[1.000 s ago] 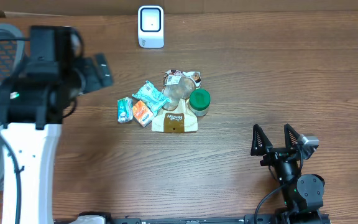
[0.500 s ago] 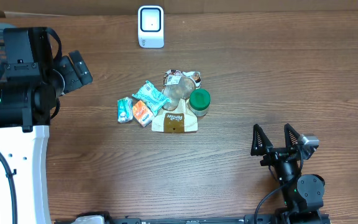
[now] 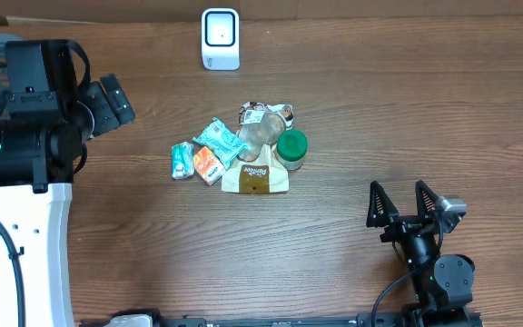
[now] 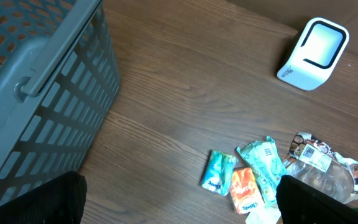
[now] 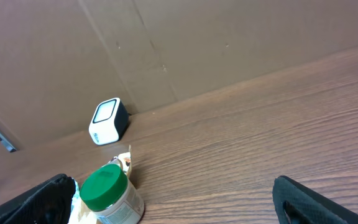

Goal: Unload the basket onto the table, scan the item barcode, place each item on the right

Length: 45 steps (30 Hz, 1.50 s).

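Left pincer (image 3: 112, 102) and right pincer (image 3: 399, 205) gape wide and empty, since we must first pick from the pile (image 3: 243, 156) for the scanner (image 3: 220, 38).

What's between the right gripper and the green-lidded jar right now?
Nothing: only bare wooden table separates the right gripper from the green-lidded jar, as the overhead view shows.

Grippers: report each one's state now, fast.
Left gripper: open, holding nothing.
Right gripper: open, holding nothing.
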Tool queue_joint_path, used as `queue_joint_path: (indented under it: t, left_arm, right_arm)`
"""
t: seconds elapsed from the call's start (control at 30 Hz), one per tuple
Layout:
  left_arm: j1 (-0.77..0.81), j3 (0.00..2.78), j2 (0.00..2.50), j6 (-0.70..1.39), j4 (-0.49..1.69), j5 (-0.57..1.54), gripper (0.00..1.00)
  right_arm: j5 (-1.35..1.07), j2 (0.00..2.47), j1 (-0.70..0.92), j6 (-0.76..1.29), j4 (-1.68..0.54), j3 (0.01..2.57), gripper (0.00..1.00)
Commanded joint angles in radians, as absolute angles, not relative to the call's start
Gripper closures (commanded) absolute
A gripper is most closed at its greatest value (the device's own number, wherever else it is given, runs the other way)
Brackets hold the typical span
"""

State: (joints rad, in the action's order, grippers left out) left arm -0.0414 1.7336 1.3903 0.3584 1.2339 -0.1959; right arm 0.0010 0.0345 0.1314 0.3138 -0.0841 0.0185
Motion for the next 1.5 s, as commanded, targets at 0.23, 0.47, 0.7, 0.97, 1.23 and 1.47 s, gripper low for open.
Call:
queue_joint_path:
  t: [0.23,0.47,0.7,0.97,1.23,1.47]
  left_arm:
    - [-0.046,1.742,1.375,0.336,1.231,-0.210,0.00]
    - [-0.046,1.742,1.375,0.336,1.231,-0.210,0.00]
    - [-0.046,1.742,1.375,0.336,1.231,-0.210,0.00]
    - [-0.046,1.742,1.375,0.336,1.231,-0.210,0.01]
    - [-0.046,1.742,1.375,0.336,1.231,-0.210,0.01]
    - [-0.046,1.742,1.374,0.336,1.231,-0.210,0.00]
  right_arm:
    - [-0.133,0.025,0.128,0.313,-0.081,0.015,0.00]
    - [-0.160,0.059,0.128,0.313,-0.215,0.108,0.00]
    - [-0.168,0.275,0.128,0.307,-0.379,0.360,0.00]
    - [-0.238,0.739,0.128,0.226,-0.701,0.833,0.00]
    - [-0.361,1.053,0.128,0.232,-0.950,1.133,0.00]
    - [-0.519,1.185,0.129,0.232,-0.864,1.135,0.03]
